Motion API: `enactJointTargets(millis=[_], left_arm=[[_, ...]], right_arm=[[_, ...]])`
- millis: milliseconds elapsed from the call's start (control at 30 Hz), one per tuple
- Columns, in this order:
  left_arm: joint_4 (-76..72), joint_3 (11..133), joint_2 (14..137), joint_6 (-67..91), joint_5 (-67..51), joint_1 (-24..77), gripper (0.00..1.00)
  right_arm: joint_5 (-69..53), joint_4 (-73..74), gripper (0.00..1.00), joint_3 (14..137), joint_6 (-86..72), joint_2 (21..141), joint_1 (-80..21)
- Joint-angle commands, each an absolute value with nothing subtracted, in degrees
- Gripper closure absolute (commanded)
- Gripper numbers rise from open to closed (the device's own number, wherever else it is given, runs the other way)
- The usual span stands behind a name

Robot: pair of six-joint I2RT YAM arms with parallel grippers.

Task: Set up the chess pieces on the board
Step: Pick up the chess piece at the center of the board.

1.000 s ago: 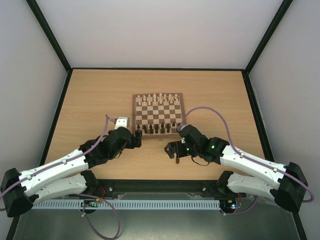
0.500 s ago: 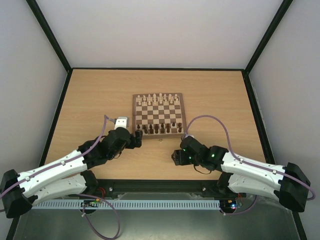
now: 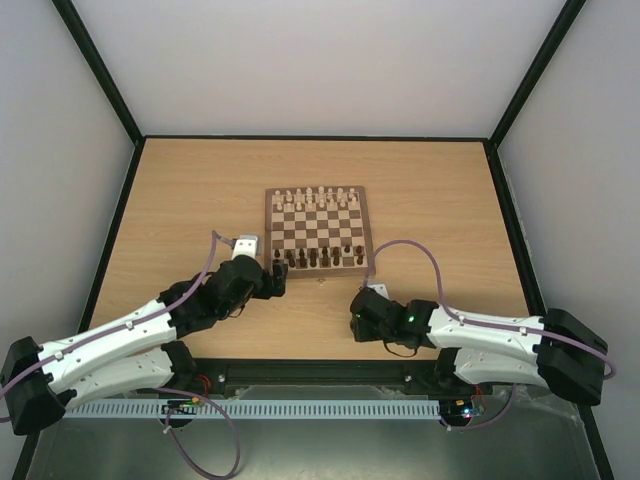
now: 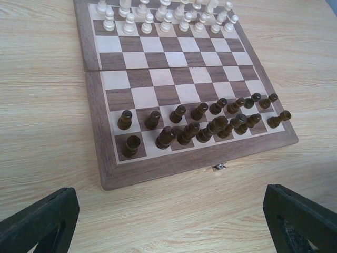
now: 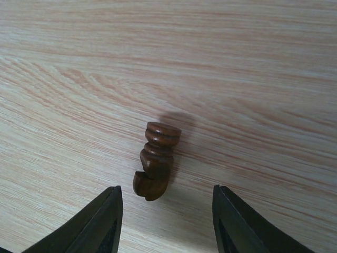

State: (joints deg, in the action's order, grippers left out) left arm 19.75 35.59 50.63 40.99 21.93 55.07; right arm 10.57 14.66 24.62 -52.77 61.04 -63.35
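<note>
Pretty plain setup: white walls [image 3: 300, 60] and a black frame [image 3: 100, 70] are wrapped round a matte, light wood-grain worktop [image 3: 180, 200]. The board [image 3: 318, 225] is laid flat mid-worktop, squared to the arms, presumably so both sides can be reached. The left gripper [image 4: 168, 190] is hung just off the board's near edge, jaws spread fully and nothing held, probably parked out of the way. The right gripper [image 5: 166, 203] is set low, jaws roughly half open either side of a stray piece, with gaps visible on both sides, so nothing is gripped yet. The cream chessmen [image 4: 168, 16] are lined up on the far two rows and the chess pieces [image 4: 210, 118] on the near two. One dark knight [image 5: 155, 161] is left tipped on its side on the worktop near the board's front right corner, hence the straddling.
</note>
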Motion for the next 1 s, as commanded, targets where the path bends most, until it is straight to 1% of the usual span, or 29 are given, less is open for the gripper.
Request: enactJointTargets(millis=[0,67,300,333,500,667,867,967], left_arm=[[17.82,35.4,52.37,39.56,21.36,55.34,0.01],[17.43,35.66,53.28,39.17,21.3,55.28,0.01],[15.95,35.47,54.8,38.88,20.36,55.28,0.01],[15.79,35.38,54.88,38.9,20.24,55.28,0.01],[15.48,35.33,55.45,38.98,19.56,55.28,0.01],[14.1,34.98,56.54,38.4,16.75,55.28,0.01],[8.71,31.68,56.74,37.16,6.68,55.28,0.01],[3.93,28.44,54.4,36.56,0.11,55.29,0.01]], right_arm=[[13.0,13.32,0.53,25.18,-54.45,63.45,-65.13],[13.51,13.18,0.53,25.59,-54.49,64.8,-65.22],[15.88,12.96,0.6,26.85,-54.58,69.71,-65.24],[16.06,12.76,0.62,26.89,-54.53,70.38,-65.28],[15.0,11.8,0.79,26.83,-54.27,72.05,-65.24],[15.22,13.85,0.87,26.54,-53.45,68.3,-65.22],[14.17,18.52,0.87,29.02,-49.07,59.08,-65.26],[10.7,18.02,0.87,29.72,-45.78,54.85,-65.14]])
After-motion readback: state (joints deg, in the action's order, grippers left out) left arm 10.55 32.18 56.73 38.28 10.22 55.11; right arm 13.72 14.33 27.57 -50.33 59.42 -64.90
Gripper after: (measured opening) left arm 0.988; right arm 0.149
